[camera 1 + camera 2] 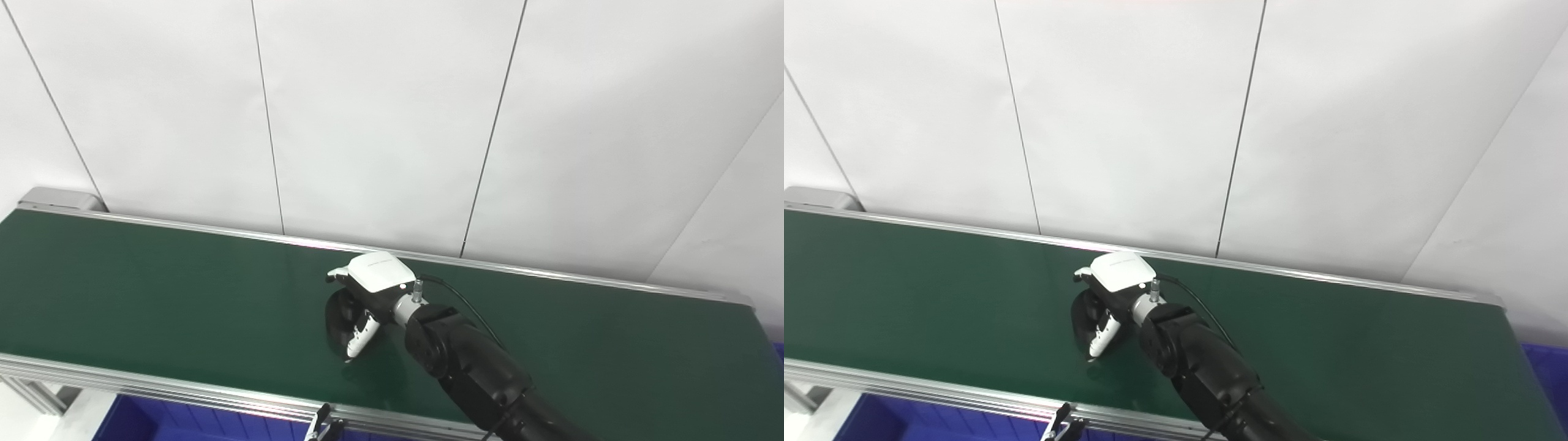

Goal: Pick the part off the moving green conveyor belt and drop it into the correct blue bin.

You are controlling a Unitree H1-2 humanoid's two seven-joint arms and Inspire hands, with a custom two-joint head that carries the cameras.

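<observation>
The green conveyor belt runs across the picture from left to right. My right hand, white-backed on a black arm, reaches in from the bottom right and sits low over the middle of the belt. Its fingers curl around a black round part, which is at belt level; the same part shows in the right eye view. The hand hides most of the part. My left hand is not in view.
A blue bin lies below the belt's front rail at the bottom left, and another blue bin shows past the belt's right end. A small black and white piece pokes up at the bottom edge. White wall panels stand behind the belt.
</observation>
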